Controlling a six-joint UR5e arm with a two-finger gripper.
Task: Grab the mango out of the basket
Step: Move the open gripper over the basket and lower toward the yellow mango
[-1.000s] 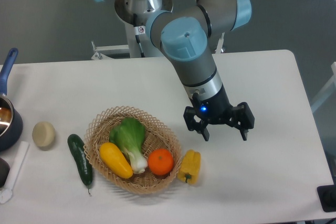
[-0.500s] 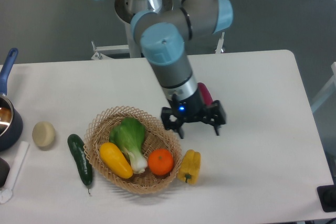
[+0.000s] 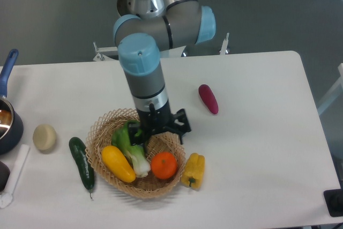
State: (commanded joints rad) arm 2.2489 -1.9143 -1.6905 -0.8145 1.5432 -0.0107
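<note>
Mango [image 3: 118, 163] lying slantwise in the front-left part of basket [image 3: 107, 120], uncovered from above, its near end close to the woven rim. Bok choy [image 3: 130, 142] just beside it on the right, touching or nearly so; orange [image 3: 164, 165] further right, against the greens' white stem. Gripper [image 3: 159, 129] spread wide, holding nothing, poised over the basket's rear half above the greens, up and to the right of the mango. Outside the rim: cucumber [image 3: 81, 162] just beside the left edge, yellow bell pepper [image 3: 194, 170] touching or almost touching the right edge. Bare table [image 3: 257, 154] to the right and front. Purple eggplant [image 3: 208, 98] well apart behind-right, pale round potato [image 3: 44, 137] far left.
</note>
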